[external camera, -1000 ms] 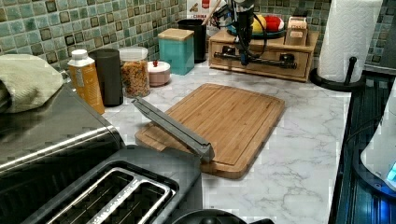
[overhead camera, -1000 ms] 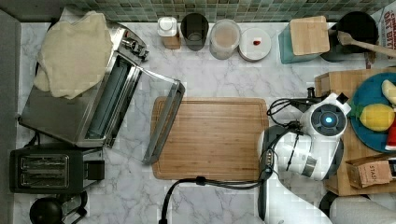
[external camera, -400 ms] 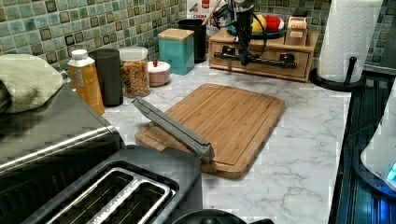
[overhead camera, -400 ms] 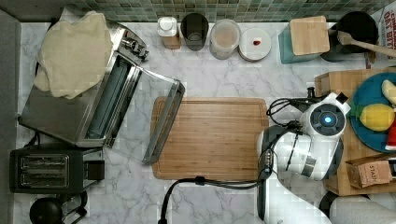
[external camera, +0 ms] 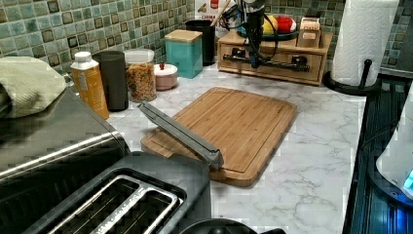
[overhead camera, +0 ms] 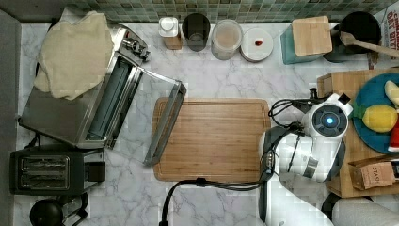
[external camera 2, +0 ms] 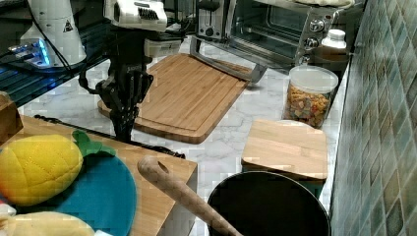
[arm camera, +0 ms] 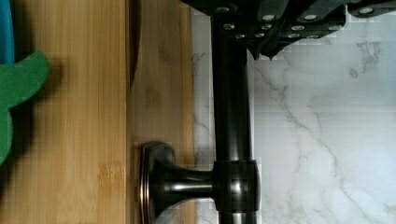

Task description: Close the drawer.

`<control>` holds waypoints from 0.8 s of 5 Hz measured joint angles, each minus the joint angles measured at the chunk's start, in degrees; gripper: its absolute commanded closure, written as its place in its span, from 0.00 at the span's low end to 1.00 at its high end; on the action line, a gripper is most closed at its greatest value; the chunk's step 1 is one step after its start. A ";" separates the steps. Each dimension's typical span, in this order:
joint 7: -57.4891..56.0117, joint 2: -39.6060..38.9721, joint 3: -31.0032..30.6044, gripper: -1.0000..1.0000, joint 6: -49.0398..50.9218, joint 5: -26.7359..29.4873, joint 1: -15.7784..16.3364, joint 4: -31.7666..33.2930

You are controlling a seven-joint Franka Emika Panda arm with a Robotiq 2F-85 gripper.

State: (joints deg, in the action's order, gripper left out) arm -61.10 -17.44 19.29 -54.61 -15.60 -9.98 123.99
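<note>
Single arm (overhead camera: 324,120), gripper (external camera: 253,62) pointing straight down at the front of the wooden stand (overhead camera: 339,84), at the top view's right edge of the counter. Jaw state: closed.

The drawer (external camera: 272,69) is the low front panel of that stand, under the blue plate (overhead camera: 371,136) with the toy fruit (overhead camera: 382,117). It is at the far end of the left view, facing the cutting board (overhead camera: 214,139). In the wrist view a dark seam separates the drawer (arm camera: 161,70) front from the stand (arm camera: 70,140) top. It looks nearly in, but I can't tell if it is fully seated.

Key relation:
- The dark bar handle (arm camera: 231,116) stands off the drawer front on a post, and its long axis runs parallel to the front, left to right in the left view.
- The gripper (arm camera: 266,49) sits right at the bar, over its marble side, so the drawer lies directly beyond the handle from the gripper.
- Touching the bar or just above it: can't tell.

Judgement: the closing move is a straight push square to the bar. That is toward the top view's right, away from the cutting board, and toward the far wall in the left view. Risk: the gripper may slide along or over the round bar if contact is off-centre.
</note>
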 measured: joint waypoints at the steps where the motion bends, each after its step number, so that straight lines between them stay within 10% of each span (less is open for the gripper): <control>1: 0.00 -0.10 0.07 1.00 0.06 0.00 0.06 0.00; 4: 0.00 -0.08 0.07 1.00 -0.45 -0.03 0.06 0.11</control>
State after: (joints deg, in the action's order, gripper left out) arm -61.10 -17.53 19.36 -55.06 -15.62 -9.92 124.10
